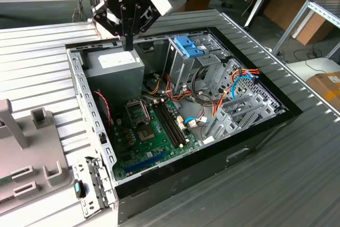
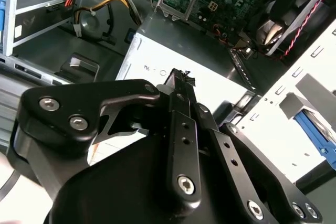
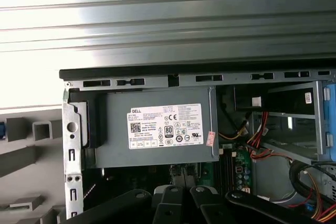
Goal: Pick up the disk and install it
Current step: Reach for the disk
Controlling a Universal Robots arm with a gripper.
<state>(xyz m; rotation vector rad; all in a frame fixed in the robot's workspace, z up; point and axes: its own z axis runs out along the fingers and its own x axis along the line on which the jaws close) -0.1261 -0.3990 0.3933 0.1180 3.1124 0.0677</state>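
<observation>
Disk, as far as I can place it, is the blue-edged piece (image 2: 316, 132) in the second wrist view. It lies in the grey fixture (image 1: 37, 158) on the ribbed table (image 1: 32, 51), just outside the computer case (image 1: 249, 143) on the exterior view's left. I read that blue strip as its carrier; the drive body I cannot make out. Blue plastic parts (image 1: 188, 46) also sit at the top edge of the drive cage (image 1: 183, 73), and I cannot tell whether one holds a drive.

The gripper (image 1: 127, 43) hangs over the power supply (image 1: 114, 66), in the case's far corner on the exterior view's left. Its fingers (image 2: 182, 114) are clenched together, tips just above the white sticker, with nothing between them.

So I judge the pickup not yet made, and this to be the reach for the disk. To do it well, I would:
- lift clear of the case's side wall before crossing to the fixture;
- spread the fingers before descending;
- square the wrist to the carrier's long edges;
- close on the blue frame rather than the label face.

Inside the case, the loose cables (image 1: 234, 86) by the cage are a snag risk and need a wide berth.
</observation>
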